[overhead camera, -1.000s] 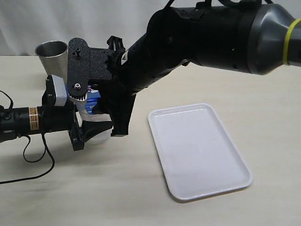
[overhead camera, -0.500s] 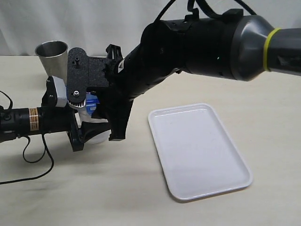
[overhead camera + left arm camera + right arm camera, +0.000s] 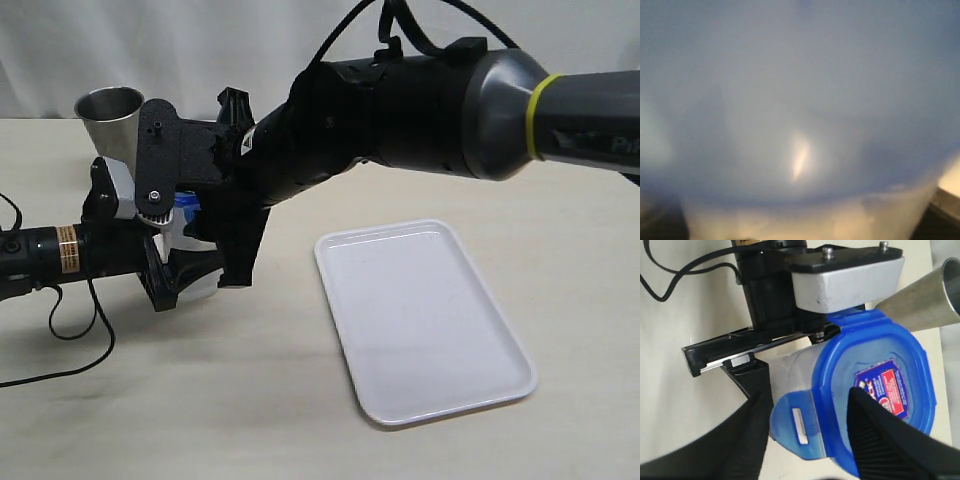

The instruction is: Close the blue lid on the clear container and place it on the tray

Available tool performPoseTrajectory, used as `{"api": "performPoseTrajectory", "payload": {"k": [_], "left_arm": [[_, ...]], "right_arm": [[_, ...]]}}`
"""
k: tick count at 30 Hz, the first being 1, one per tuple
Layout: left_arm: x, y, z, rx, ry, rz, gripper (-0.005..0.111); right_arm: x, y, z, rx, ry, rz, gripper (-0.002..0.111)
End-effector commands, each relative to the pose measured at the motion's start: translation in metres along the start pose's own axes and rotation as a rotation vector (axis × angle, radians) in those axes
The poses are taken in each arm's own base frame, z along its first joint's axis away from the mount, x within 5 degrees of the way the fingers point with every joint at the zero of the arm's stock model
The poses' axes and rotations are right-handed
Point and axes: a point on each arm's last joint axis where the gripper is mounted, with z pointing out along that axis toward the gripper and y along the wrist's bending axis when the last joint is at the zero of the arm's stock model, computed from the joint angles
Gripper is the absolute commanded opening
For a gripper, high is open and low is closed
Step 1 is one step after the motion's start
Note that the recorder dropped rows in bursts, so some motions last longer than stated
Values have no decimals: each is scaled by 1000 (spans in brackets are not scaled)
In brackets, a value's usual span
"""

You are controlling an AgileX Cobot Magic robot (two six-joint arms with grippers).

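Observation:
The clear container [image 3: 196, 283] stands on the table with my left gripper [image 3: 186, 262] shut on its sides. The blue lid [image 3: 875, 380] sits on its mouth, red-and-white label [image 3: 885, 390] up, with one tab [image 3: 795, 422] flared outward. My right gripper [image 3: 807, 392] reaches across from the right and stands open above the lid. One finger is outside that tab, the other over the lid's top. The left wrist view is a close blur of the blue lid [image 3: 800, 75] over the whitish container [image 3: 800, 220]. The white tray [image 3: 420, 320] lies to the right.
A grey steel cup [image 3: 108, 115] stands behind the left gripper, close to the lid, and its side also shows as the cup [image 3: 920, 300] in the right wrist view. A black cable [image 3: 70, 340] loops on the table under the left arm.
The right arm has swung further left and slightly down over the lid. The left gripper with the container has shifted a little to the left.

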Motion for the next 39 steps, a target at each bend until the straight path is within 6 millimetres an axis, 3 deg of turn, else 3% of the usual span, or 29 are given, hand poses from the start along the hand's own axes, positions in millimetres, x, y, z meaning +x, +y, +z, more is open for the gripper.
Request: {"api": "performPoseTrajectory", "payload": {"k": [1,5,17,39], "left_arm": [[-13,-5,2,61,-80,51,0],[-13,-5,2,61,-80,51,0],[-13,-5,2,61,-80,51,0],[-13,-5,2,61,-80,51,0]], "right_arm": [[13,14,20,-86,63,-10,45],[15,16,23,-93,68,-9,38],[22,22,41,-109,86,-2,38],[35,25,49,-77,161,30,25]]}}
